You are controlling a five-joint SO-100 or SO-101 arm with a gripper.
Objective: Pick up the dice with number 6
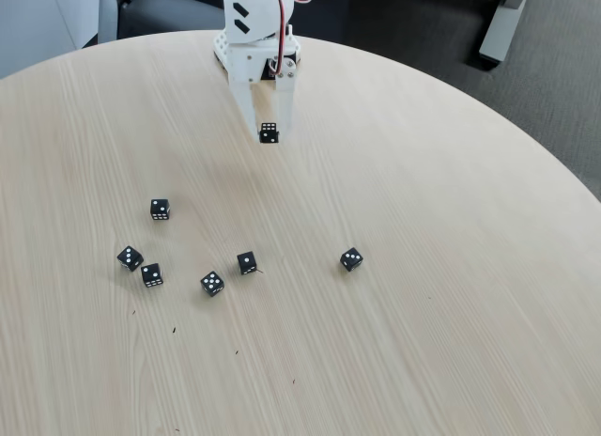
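Fixed view: white hand (269, 126) clenched on the dice with number 6 (269, 132), pinched at the fingertips, seemingly lifted above the worktop (451, 267), likely to separate it from six loose dice (212, 284) lying nearer the camera.

An office or meeting room is suggested: a large round light-wood table (451, 267) is set on dark grey carpet (554, 70), and a grey furniture leg (502, 27) is seen at the top right.
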